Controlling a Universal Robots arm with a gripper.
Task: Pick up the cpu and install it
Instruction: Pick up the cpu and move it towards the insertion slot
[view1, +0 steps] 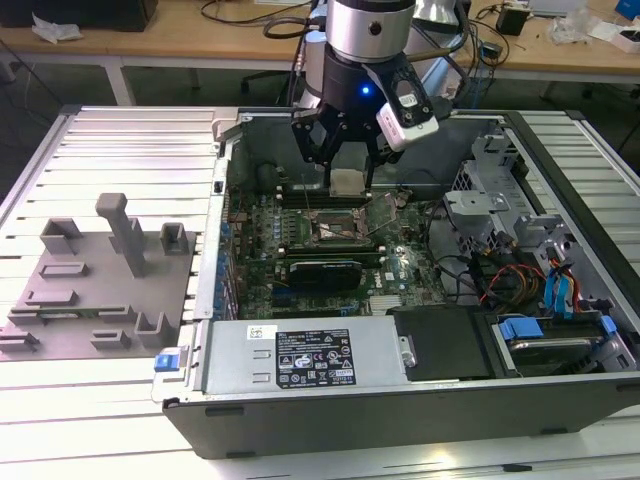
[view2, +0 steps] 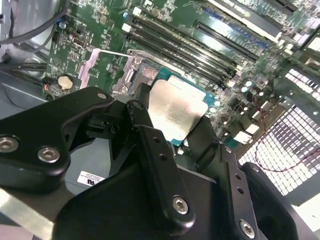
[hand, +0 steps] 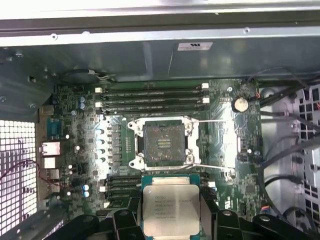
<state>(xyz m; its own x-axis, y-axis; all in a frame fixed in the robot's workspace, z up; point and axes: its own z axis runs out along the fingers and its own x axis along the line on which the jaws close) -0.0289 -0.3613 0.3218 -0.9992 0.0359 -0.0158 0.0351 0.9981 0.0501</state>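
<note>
Claw (view1: 347, 184) with cpu (view1: 346, 180) above motherboard socket (view1: 335, 228)

The cpu (hand: 171, 205) has a shiny silver-grey top and a teal-green rim. The gripper (view1: 346, 182) is black, with a blue light (view1: 366, 91) at its twelve o'clock in the exterior view. The motherboard (hand: 75, 150) is green; its socket (hand: 164, 142) is silver-framed around a dark centre. At nine o'clock of the dark case (view1: 400, 420), a grey fixture plate (view1: 90, 290) lies on a silver ribbed table (view1: 130, 140).
</note>
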